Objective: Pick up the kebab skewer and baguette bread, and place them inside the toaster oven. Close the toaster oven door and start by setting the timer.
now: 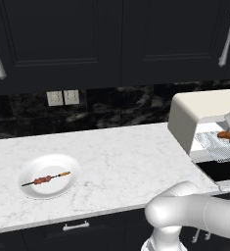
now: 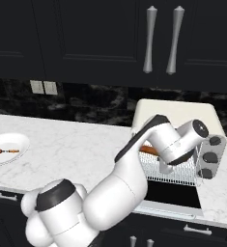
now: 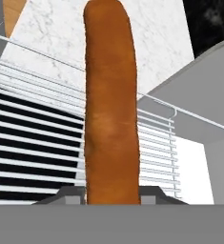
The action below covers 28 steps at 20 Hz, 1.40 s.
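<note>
The baguette point(image 3: 109, 105) lies lengthwise over the wire rack point(image 3: 37, 128) pulled out of the open toaster oven point(image 1: 204, 110), its near end between the two fingers point(image 3: 70, 194). They sit close against its sides, but whether they are pinching it or just letting go I cannot tell. It looks a stiff, light loaf with a rough crust, unlikely to slip; gripped at one end it would tend to droop, so a hold nearer the middle seems safer. The kebab skewer point(image 1: 47, 179) rests on a white plate point(image 1: 67, 188) far off on the counter point(image 1: 126, 162). It looks thin and light, best pinched across the meat. The arm reaches over the lowered door point(image 2: 175, 193), hand angled down at the rack.
</note>
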### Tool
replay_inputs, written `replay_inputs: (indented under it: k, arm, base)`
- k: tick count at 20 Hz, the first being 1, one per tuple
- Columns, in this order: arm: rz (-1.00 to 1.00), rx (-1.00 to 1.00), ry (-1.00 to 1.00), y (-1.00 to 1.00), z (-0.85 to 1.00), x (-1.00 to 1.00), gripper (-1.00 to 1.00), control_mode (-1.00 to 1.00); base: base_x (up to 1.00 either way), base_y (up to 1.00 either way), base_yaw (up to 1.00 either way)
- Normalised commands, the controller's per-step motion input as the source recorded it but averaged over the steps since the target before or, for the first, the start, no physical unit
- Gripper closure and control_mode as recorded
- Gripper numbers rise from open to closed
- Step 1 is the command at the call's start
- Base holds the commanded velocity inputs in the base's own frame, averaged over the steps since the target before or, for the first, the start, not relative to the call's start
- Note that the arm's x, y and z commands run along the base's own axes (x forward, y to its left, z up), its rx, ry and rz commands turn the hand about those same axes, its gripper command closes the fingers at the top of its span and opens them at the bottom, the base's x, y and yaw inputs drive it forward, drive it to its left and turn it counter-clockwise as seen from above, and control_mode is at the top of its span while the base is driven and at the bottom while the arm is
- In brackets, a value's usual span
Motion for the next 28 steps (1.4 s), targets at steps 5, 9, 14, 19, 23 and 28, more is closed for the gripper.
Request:
replay_inputs:
  k: [5,9,14,19,23,28]
  arm:
    - [-0.01,0.0,0.0,0.0,-0.21,0.14,-1.0,-1.0]
    - [-0.01,0.0,0.0,-0.01,-0.11,0.18,-1.0,-1.0]
    - [0.0,0.0,0.02,-0.05,0.34,-0.21,-1.0,-1.0]
    - [0.0,0.0,0.08,0.16,0.7,-0.97,-1.0,-1.0]
    - [0.12,-0.06,0.11,0.94,0.52,-0.78,-1.0,-1.0]
    - [0.2,-0.1,0.13,1.0,0.37,-0.61,-1.0,-1.0]
  base:
    - [0.0,0.0,0.0]
    - [0.0,0.0,0.0]
    - [0.0,0.0,0.0]
    - [0.0,0.0,0.0]
    - [0.0,0.0,0.0]
    - [0.0,0.0,0.0]
